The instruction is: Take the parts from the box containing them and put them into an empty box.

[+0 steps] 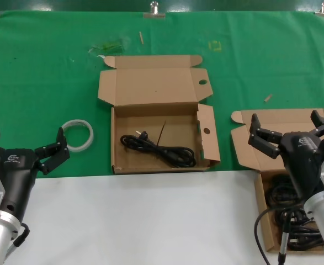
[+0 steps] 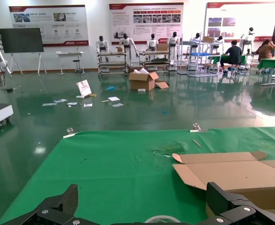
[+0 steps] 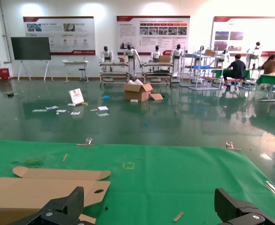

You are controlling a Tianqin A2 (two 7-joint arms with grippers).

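The holed-flap box stands open at mid table with one black cable bundle inside. Its lid also shows in the left wrist view and in the right wrist view. The box holding the parts is at the front right, with several black cable bundles in it, partly hidden by my right arm. My right gripper is open and empty above that box; it also shows in its wrist view. My left gripper is open and empty at the front left; it also shows in its wrist view.
A whitish tape ring lies on the green cloth just beyond my left gripper, left of the middle box. Small scraps lie on the cloth. A white strip runs along the table's front.
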